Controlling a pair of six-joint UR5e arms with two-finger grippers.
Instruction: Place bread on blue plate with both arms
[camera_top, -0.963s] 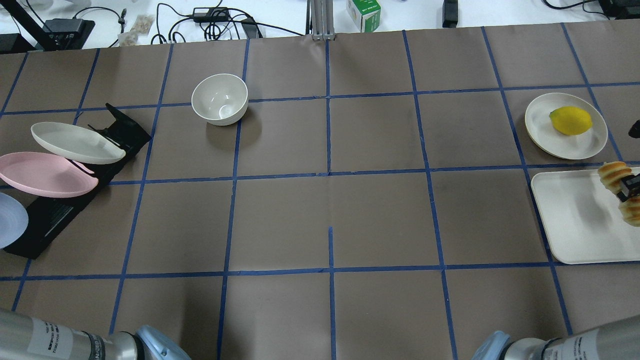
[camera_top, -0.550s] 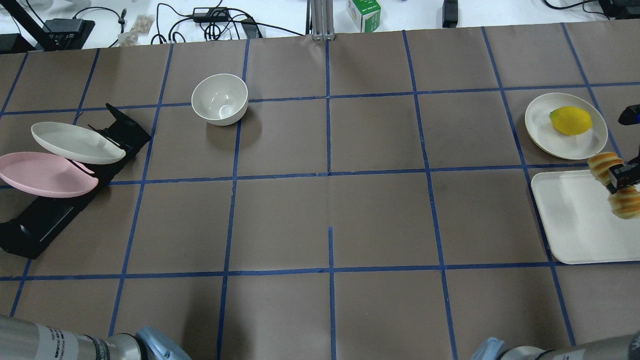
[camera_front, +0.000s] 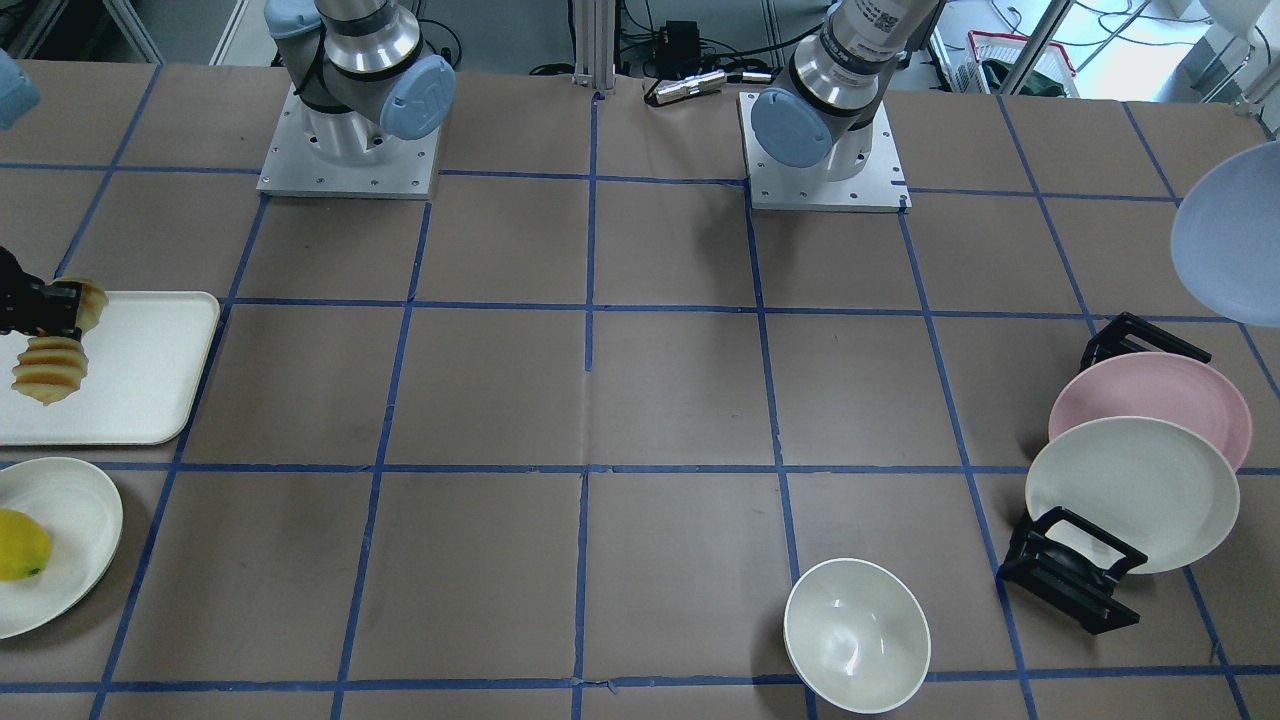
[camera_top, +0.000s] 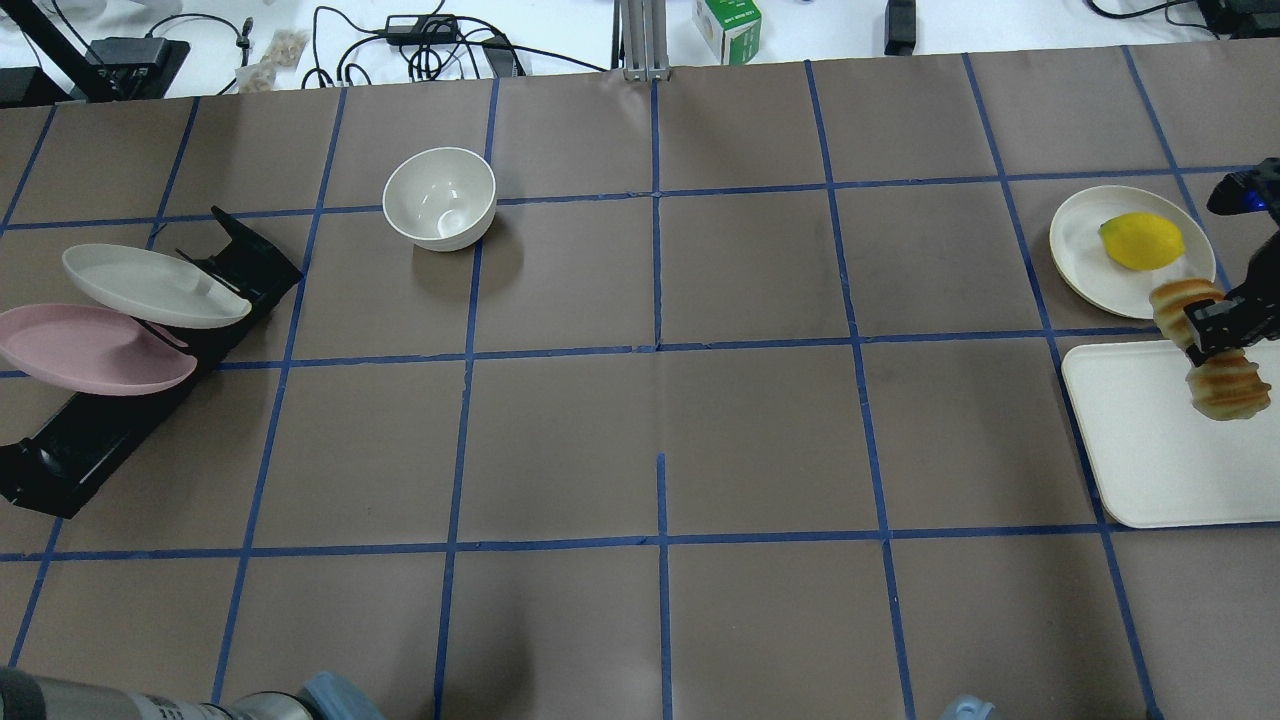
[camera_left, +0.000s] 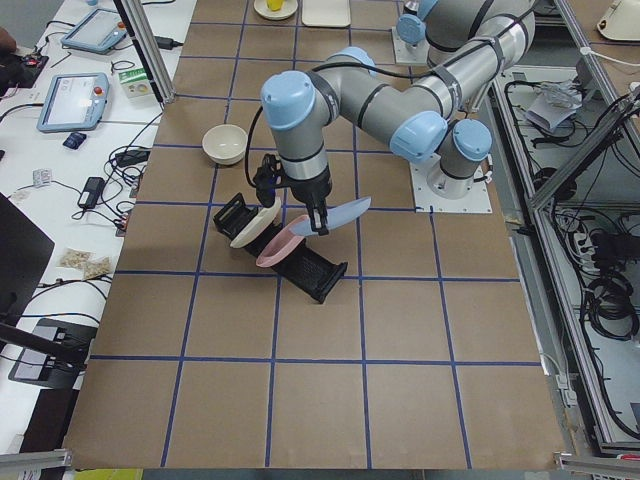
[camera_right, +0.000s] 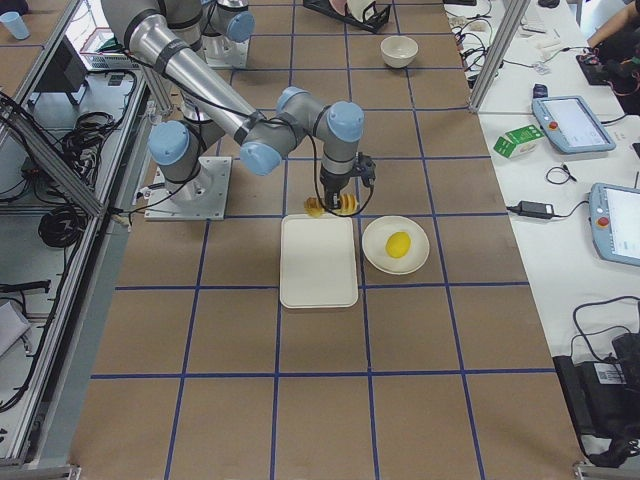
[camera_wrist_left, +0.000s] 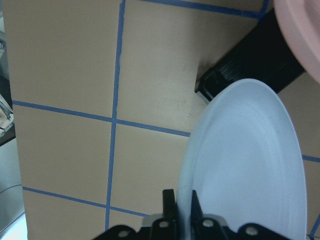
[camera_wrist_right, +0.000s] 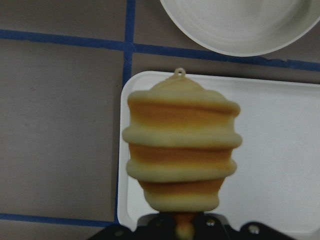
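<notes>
Left wrist-mounted view, nearest first: the left tool (camera_wrist_left: 182, 210) is clamped on the rim of the blue plate (camera_wrist_left: 245, 165), one finger on each face; the plate is held off the table (camera_wrist_left: 65, 65), and past its far edge lie the end of the black rack (camera_wrist_left: 250, 62) and a corner of the pink plate (camera_wrist_left: 302, 30).

On the right wrist camera the right tool (camera_wrist_right: 182, 225) is pinched shut on the bread (camera_wrist_right: 181, 150); the loaf juts out over the corner of the white tray (camera_wrist_right: 280, 150) and appears lifted clear of it; beyond is the rim of the cream plate (camera_wrist_right: 240, 25) that carries the lemon (camera_top: 1140, 240).

Farther out, the front-facing view puts the blue plate tilted in the air at one end of the table and the bread at the other, well apart, with the white bowl (camera_front: 857, 635) between them nearer the plate's end; the pink plate and a cream-white plate (camera_front: 1135, 493) lean in the rack.

I judge both pick-ups done and the carry in hand; nothing is yet placed. The next move calls for bringing plate and loaf together toward the middle squares; the plate needs levelling, face up, before the right tool lowers the bread onto its centre and lets go; a tilted plate would let the ridged loaf roll off.
</notes>
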